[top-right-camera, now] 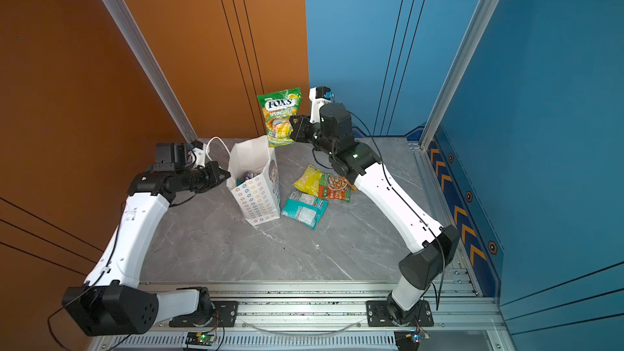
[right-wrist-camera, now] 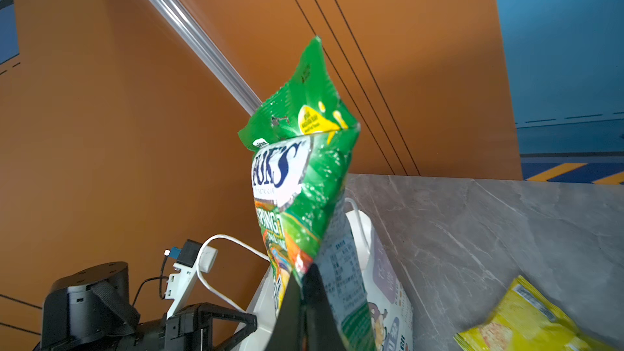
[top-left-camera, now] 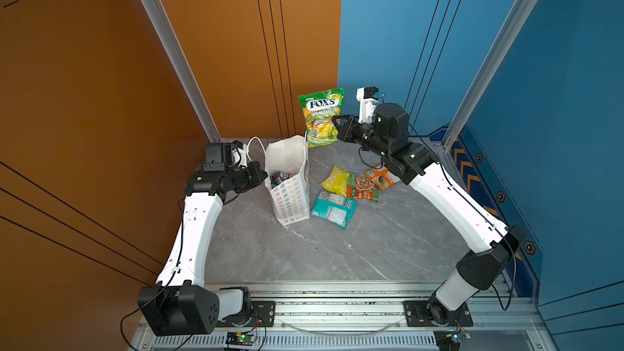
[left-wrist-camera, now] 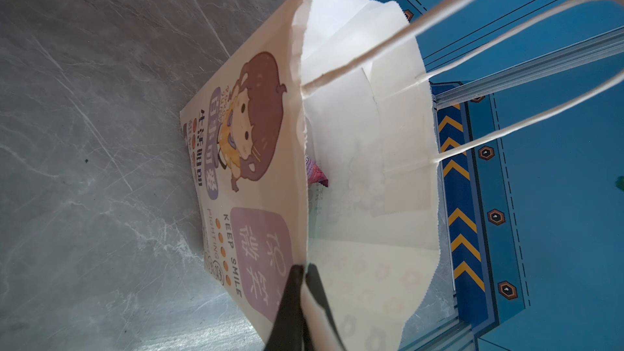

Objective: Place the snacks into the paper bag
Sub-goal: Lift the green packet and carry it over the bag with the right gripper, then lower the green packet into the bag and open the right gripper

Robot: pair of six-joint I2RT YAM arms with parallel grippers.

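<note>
The right hand is clenched on the green FOX'S packet, raised near the paper bag. The left hand pinches the bag's rim. A purple packet is inside. 4 lie on the table: yellow packet, teal packet, orange-green packet, small orange packet.

Count: 1 paper bag, 6 snack packets in sight, 2 hands of mine.
Bag has two cord handles. Snacks: one green FOX'S packet up off the worktop; four lying on it: one yellow packet, one orange-and-green packet, one small orange packet, one teal packet; one purple packet showing inside the bag, any more in there I can't count. Hands: one left hand, one right hand.
</note>
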